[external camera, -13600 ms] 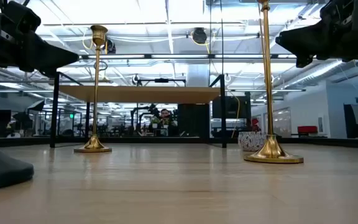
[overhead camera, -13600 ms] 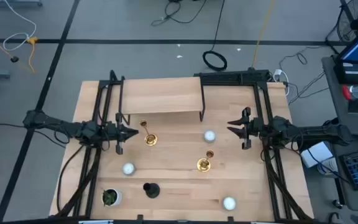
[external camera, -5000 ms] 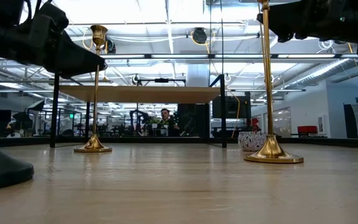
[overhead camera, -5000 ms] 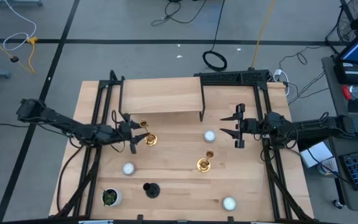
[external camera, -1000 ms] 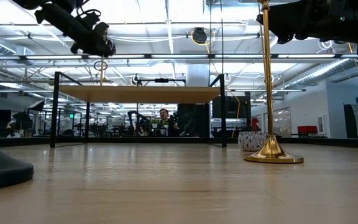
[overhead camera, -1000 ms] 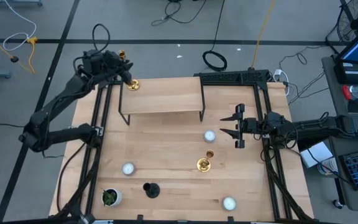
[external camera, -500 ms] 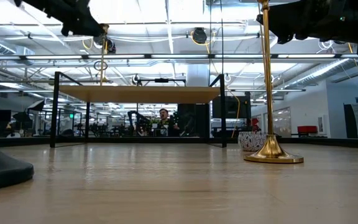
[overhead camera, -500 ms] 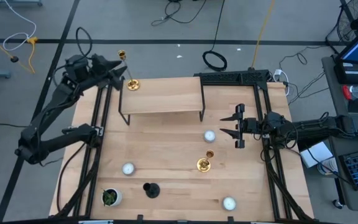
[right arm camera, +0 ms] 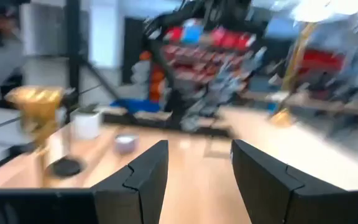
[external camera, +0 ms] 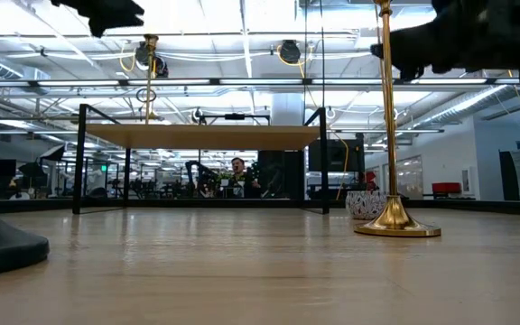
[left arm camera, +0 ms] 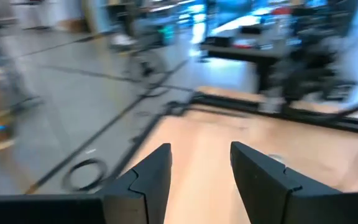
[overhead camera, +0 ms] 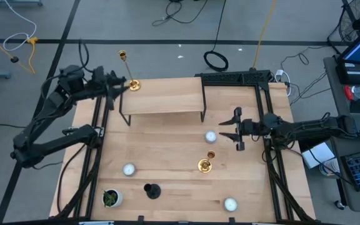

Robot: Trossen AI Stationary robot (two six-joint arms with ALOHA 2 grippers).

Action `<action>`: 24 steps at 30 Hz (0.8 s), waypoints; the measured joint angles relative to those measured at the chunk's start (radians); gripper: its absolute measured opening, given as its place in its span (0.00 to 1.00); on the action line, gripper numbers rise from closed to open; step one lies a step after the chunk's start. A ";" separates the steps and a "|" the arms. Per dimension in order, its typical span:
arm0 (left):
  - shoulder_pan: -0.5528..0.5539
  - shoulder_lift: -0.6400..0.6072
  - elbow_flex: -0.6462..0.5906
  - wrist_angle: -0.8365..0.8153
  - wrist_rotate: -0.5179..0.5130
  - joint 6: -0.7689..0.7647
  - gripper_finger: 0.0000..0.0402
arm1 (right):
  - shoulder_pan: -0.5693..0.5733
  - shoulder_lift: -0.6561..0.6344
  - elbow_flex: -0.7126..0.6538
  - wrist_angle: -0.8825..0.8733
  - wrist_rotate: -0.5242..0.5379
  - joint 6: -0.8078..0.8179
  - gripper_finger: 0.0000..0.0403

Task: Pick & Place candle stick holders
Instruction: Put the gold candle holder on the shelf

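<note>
One gold candle stick holder [overhead camera: 130, 81] stands upright by its round base on the far left corner of the raised wooden shelf [overhead camera: 161, 97]; it also shows in the low view [external camera: 149, 81]. My left gripper [overhead camera: 121, 87] is open just left of it, apart from it, with nothing between its fingers [left arm camera: 201, 168]. A second gold holder [overhead camera: 205, 164] stands on the table, with a black holder [overhead camera: 151, 190] nearer the front. Three tealight cups [overhead camera: 210, 136] [overhead camera: 129, 169] [overhead camera: 230, 204] sit on the table. My right gripper [overhead camera: 231, 130] hovers open, right of the middle cup.
A small green plant in a white pot [overhead camera: 111, 198] stands at the near left. Black frame rails [overhead camera: 102, 144] [overhead camera: 269, 156] run along both sides of the table. The shelf stands on thin black legs [external camera: 79, 158].
My left gripper has let go of the gold holder on the shelf's far left corner and moved up, clear of it; the holder stays upright there. My right gripper has shifted a little toward the table's left edge.
</note>
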 joint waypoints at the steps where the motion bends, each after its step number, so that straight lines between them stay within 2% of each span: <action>1: -0.015 -0.003 0.000 0.000 0.023 -0.002 0.43 | 0.000 0.006 0.000 -0.026 -0.049 0.019 0.42; 4: -0.054 -0.005 0.000 0.000 0.064 -0.003 0.43 | 0.003 0.034 0.000 -0.092 -0.226 0.061 0.42; 6: -0.081 -0.004 0.000 0.000 0.067 -0.012 0.43 | 0.018 0.063 0.000 -0.093 -0.266 0.064 0.42; 15: -0.165 -0.003 0.000 0.001 0.067 -0.041 0.43 | 0.109 0.272 0.000 0.095 -0.254 0.026 0.42; 21: -0.187 -0.003 0.000 0.002 0.065 -0.052 0.43 | 0.177 0.467 0.000 0.378 -0.251 0.025 0.42; 24: -0.189 -0.003 0.000 0.002 0.064 -0.052 0.43 | 0.198 0.541 0.000 0.495 -0.201 0.026 0.42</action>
